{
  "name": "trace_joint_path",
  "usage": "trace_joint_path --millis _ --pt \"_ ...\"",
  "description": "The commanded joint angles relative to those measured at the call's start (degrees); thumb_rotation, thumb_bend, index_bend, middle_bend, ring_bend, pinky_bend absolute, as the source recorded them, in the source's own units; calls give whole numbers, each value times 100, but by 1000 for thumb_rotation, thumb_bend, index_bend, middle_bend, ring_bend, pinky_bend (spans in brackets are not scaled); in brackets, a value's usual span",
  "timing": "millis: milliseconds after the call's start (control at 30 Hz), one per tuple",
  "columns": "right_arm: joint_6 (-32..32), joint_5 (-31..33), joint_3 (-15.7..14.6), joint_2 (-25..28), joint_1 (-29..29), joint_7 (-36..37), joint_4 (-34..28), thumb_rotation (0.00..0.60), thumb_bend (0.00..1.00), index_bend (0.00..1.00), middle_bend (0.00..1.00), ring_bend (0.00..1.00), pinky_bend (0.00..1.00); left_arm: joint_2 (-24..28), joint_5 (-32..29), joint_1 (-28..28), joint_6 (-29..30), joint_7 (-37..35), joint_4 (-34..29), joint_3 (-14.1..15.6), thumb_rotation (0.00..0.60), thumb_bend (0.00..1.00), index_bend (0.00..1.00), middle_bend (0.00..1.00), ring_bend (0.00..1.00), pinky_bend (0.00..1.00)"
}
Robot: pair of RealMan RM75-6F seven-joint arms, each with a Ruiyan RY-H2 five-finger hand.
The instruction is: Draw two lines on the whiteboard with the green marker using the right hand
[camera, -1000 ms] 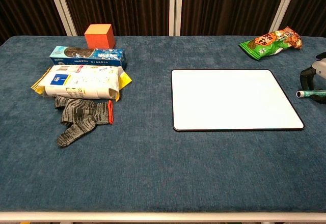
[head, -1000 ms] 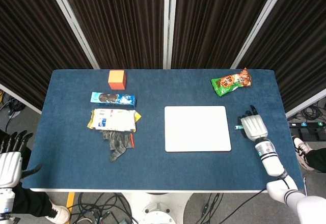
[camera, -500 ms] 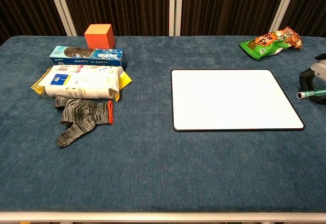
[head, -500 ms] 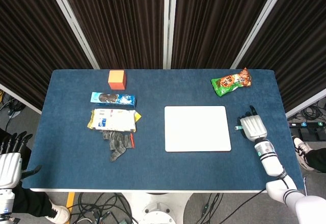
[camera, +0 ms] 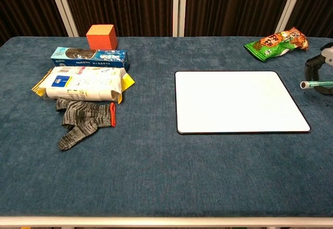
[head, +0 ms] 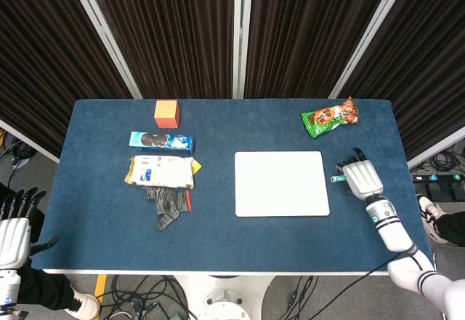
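Observation:
The white whiteboard lies flat on the blue table, right of centre, with no marks on it. Just right of the board, my right hand grips the green marker. The marker lies roughly level with its blunt end pointing left toward the board's right edge, and it looks lifted a little off the cloth. My left hand hangs beyond the table's left front corner, fingers spread, holding nothing; the chest view does not show it.
A green and orange snack bag lies behind the board. On the left are an orange cube, a blue cookie pack, a yellow-white packet and a grey glove.
My right hand has risen slightly and shifted toward the board with the marker; in the chest view the marker's blunt end now sits higher. The left hand has not moved.

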Motion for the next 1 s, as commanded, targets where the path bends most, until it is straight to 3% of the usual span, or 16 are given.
trace_joint_path --millis 33,167,333,633,1000 --pt "317 -215 211 1029 202 1611 -1945 600 521 597 529 303 112 15 31 -26 -5 -7 -3 -11 600 0 129 68 0 0" --pt "217 -197 432 1007 451 3104 -2458 600 524 597 529 304 130 53 98 -45 44 -16 -37 -32 600 0 129 69 0 0" --pt "130 48 726 370 702 4321 -2214 600 601 598 529 314 165 68 133 -39 38 -108 -66 -2 600 0 129 69 0 0" --pt "27 669 1073 -993 852 4918 -1174 600 642 605 528 315 168 120 133 23 76 -226 -76 38 600 0 129 69 0 0" --pt "-215 923 1119 -1712 838 5213 -369 600 667 605 528 315 168 86 136 -28 -15 -389 42 28 600 0 129 68 0 0"
